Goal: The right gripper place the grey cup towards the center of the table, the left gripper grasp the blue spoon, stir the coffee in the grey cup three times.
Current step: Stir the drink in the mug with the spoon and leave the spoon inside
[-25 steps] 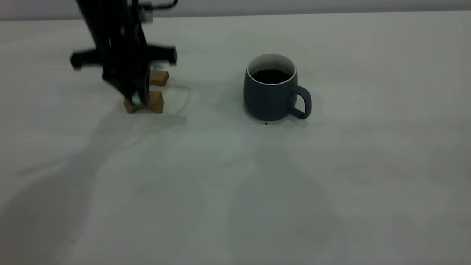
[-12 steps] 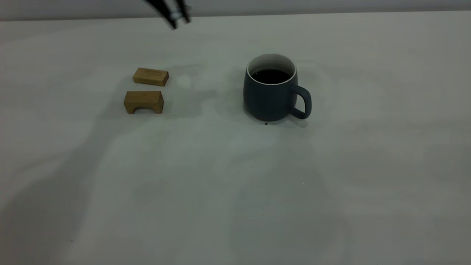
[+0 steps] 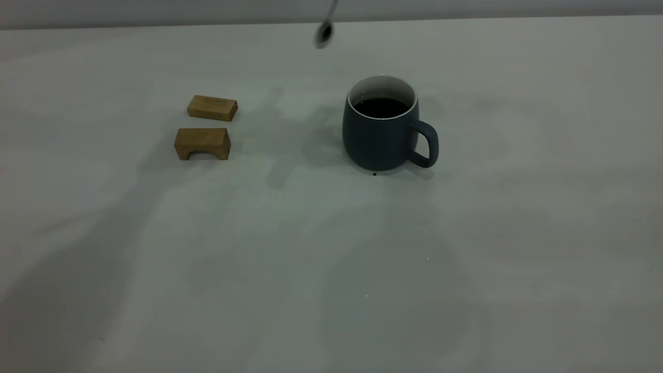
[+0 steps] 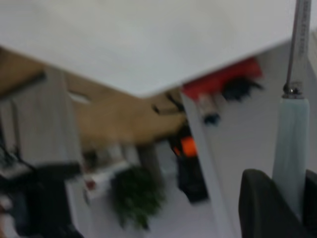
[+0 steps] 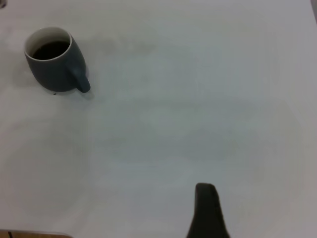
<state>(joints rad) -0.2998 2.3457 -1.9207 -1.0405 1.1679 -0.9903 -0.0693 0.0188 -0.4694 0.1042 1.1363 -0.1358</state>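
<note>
The grey cup (image 3: 380, 135) stands upright near the table's (image 3: 331, 269) middle, its handle to the right, and holds dark coffee (image 3: 382, 107). In the right wrist view the grey cup (image 5: 53, 67) sits far off. The blue spoon hangs in the air, and only its metal bowl (image 3: 324, 33) enters the exterior view at the top, up and left of the cup. My left gripper (image 4: 291, 208) is shut on the spoon's pale blue handle (image 4: 292, 144), with the metal neck (image 4: 300, 44) pointing away from it. My right gripper (image 5: 205, 213) stays back, far from the cup.
Two tan wooden blocks lie left of the cup, a flat block (image 3: 212, 108) behind an arched block (image 3: 202, 143). A tiny dark speck (image 3: 374, 174) lies at the cup's foot. Room clutter shows beyond the table's edge in the left wrist view.
The left arm has lifted off the wooden blocks, taking the spoon up and to the right toward the cup. Cup and blocks have not moved.
</note>
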